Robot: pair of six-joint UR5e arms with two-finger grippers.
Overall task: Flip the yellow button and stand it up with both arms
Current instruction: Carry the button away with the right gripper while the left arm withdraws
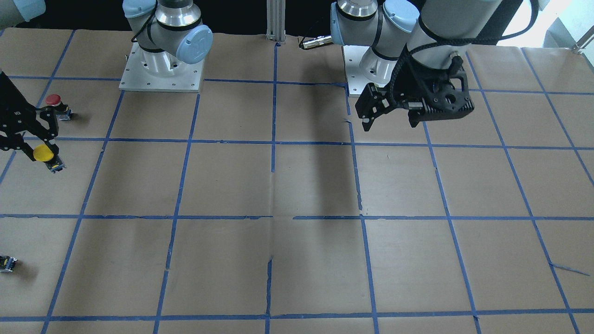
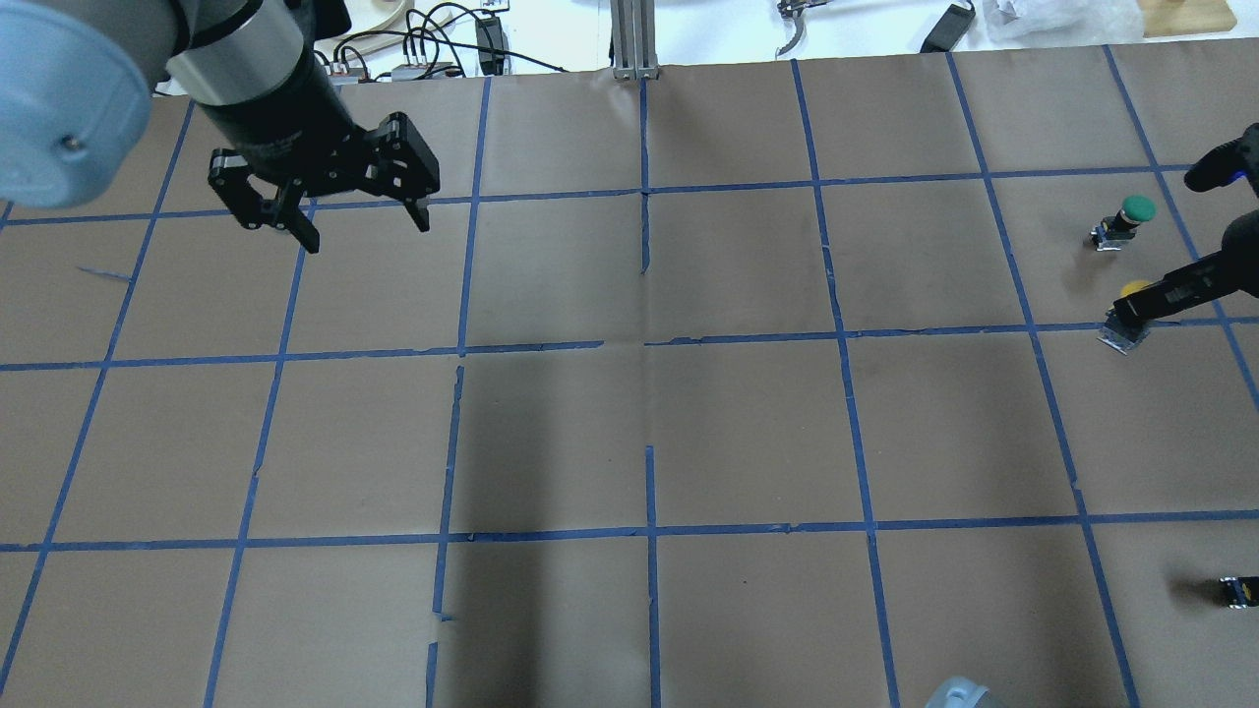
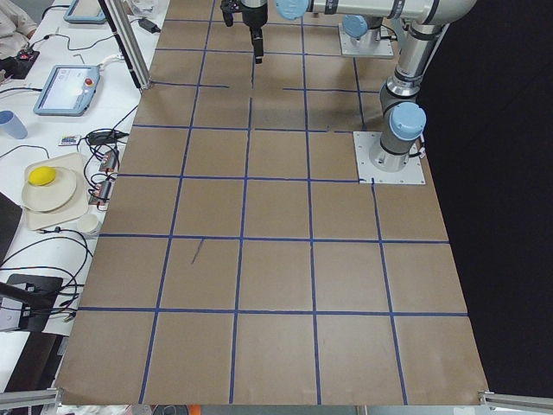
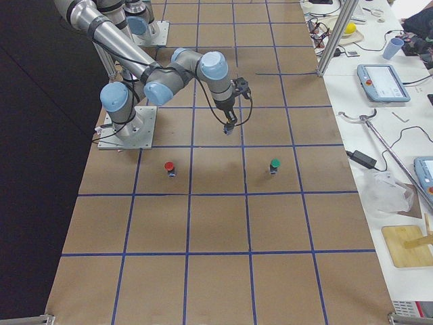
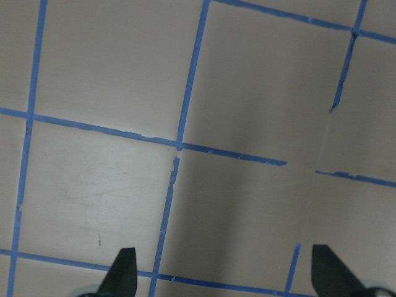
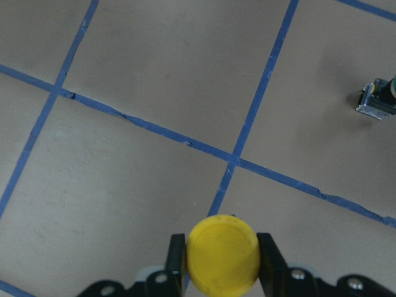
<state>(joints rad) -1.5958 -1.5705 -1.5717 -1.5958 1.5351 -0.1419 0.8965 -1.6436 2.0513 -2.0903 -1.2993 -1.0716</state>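
Observation:
My right gripper point(image 6: 223, 263) is shut on the yellow button point(image 6: 223, 252), with the round yellow cap between its fingers. In the front view the gripper point(image 1: 44, 149) is at the left edge, and the button point(image 1: 45, 152) hangs tilted with its silvery base well above the paper. The overhead view shows the button point(image 2: 1133, 291) at the right edge in the gripper point(image 2: 1131, 303). My left gripper point(image 2: 366, 231) is open and empty, high over the far left of the table. It also shows in the front view point(image 1: 369, 118) and the left wrist view point(image 5: 226, 275).
A red-capped button point(image 1: 53, 99) stands just robot-side of the yellow one. A green-capped button point(image 2: 1136, 208) stands beyond it on the far side. The red-capped button's base shows at the right edge of the overhead view. Brown paper with a blue tape grid point(image 2: 644, 344) covers the table.

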